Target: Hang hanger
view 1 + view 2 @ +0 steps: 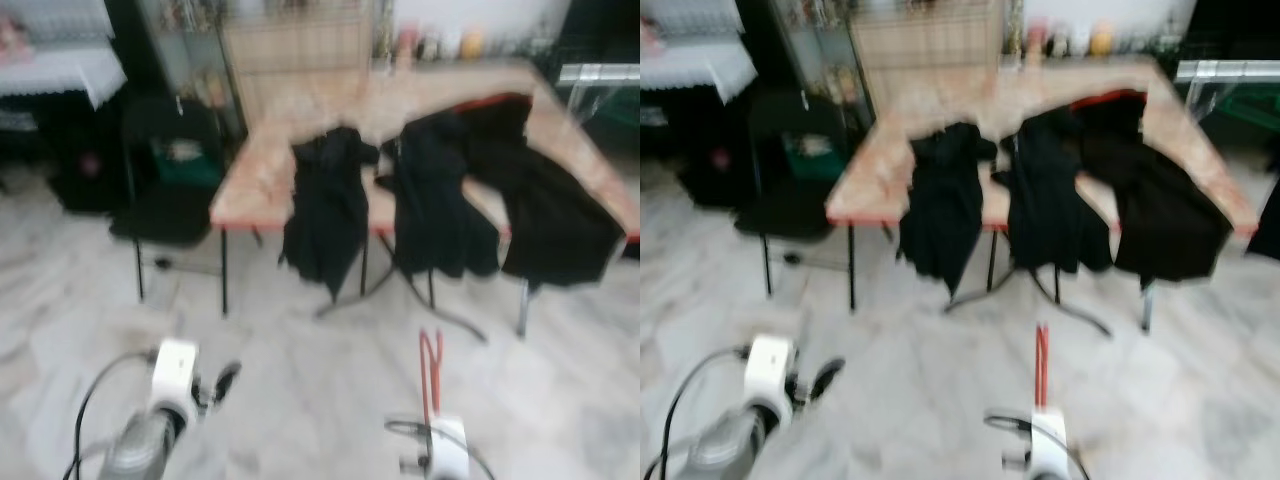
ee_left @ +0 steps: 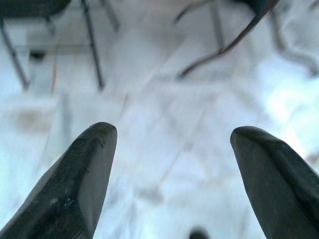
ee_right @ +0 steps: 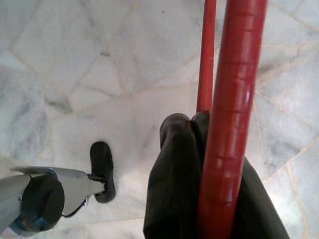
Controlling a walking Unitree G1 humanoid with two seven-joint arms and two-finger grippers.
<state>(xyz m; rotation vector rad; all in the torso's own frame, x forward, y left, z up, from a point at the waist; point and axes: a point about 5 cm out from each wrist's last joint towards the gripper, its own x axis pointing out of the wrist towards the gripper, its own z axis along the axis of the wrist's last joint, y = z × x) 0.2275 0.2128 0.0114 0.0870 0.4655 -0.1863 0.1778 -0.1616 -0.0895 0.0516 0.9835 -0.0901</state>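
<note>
My right gripper [image 3: 192,124] is shut on a red hanger [image 3: 234,99], whose thin red bars [image 1: 431,375] stick forward above the marble floor at the lower right of the eye views. My left gripper [image 2: 172,144] is open with nothing between its black fingers [image 2: 84,174]; it hangs low at the lower left [image 1: 222,380] over the floor. Ahead stands a pink marble-patterned table [image 1: 260,170] with three black garments [image 1: 328,205] draped over its front edge.
A black chair [image 1: 170,180] stands left of the table, with a lace-covered table [image 1: 60,65] beyond it. A metal rail [image 1: 600,72] shows at the far right. Folding legs [image 1: 400,280] stand under the table. Marble floor [image 1: 300,400] lies between me and the table. The eye views are blurred.
</note>
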